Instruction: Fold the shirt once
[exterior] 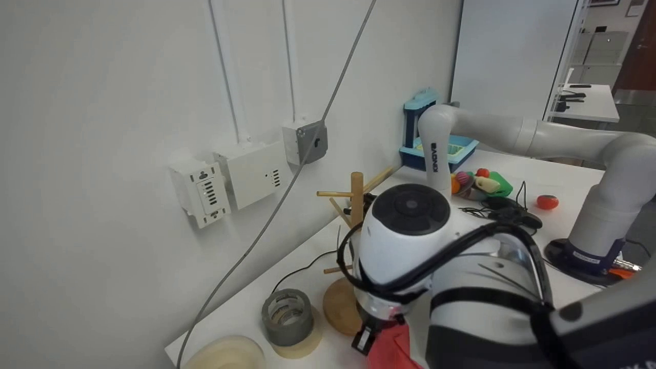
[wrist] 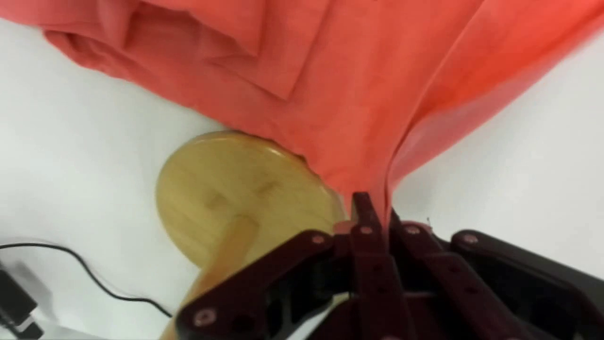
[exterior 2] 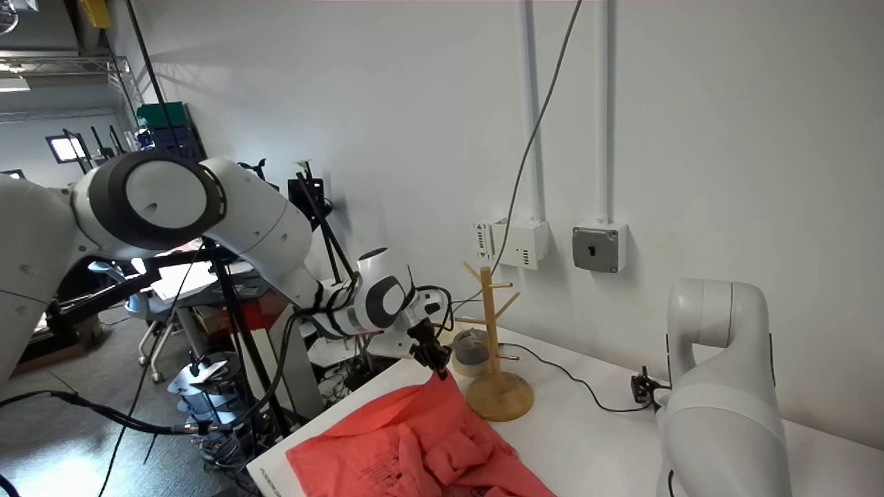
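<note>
Across the top of the wrist view spreads the shirt, rumpled and coral, narrowing toward the lower centre, where the gripper pinches a corner or edge of it. A crease runs up from that pinch, but I see no half laid neatly over another. My judgement: the fold is barely begun. The grasp is made; carrying the cloth across, laying it down and letting go are left. To the left, a wooden stand has its round base right at the shirt's border; whether they touch I cannot tell. A black cable curves through the lower left.

In an exterior view, the shirt covers the lower centre of the table and runs off the bottom edge, one peak of it rising to the gripper. The stand is just to the right, so a sweep that way could well snag or tip it. A grey arm at the right is well apart.

In an exterior view, only a red patch shows at bottom centre, beside the robot's white arm. Lower left, a grey tape roll sits on a tan roll; toy produce lies upper right, clear of the work.
</note>
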`<state>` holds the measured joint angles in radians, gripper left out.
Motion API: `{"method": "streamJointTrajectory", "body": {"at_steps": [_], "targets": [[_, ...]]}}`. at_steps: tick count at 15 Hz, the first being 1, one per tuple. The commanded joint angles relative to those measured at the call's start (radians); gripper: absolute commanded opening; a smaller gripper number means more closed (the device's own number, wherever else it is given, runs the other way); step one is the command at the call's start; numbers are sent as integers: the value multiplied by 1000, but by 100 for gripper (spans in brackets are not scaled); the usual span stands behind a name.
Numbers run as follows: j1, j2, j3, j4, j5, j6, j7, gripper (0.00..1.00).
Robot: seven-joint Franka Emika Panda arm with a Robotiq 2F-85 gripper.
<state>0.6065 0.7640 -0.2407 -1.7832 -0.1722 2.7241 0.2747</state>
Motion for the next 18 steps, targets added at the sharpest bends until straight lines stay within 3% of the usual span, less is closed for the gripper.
{"method": "streamJointTrajectory", "body": {"at_steps": [1,18], "targets": [[7,-70,-64,-54,-120,-72,66,1],[-66,-227,-192,-223,-518,-180,400,1]]}}
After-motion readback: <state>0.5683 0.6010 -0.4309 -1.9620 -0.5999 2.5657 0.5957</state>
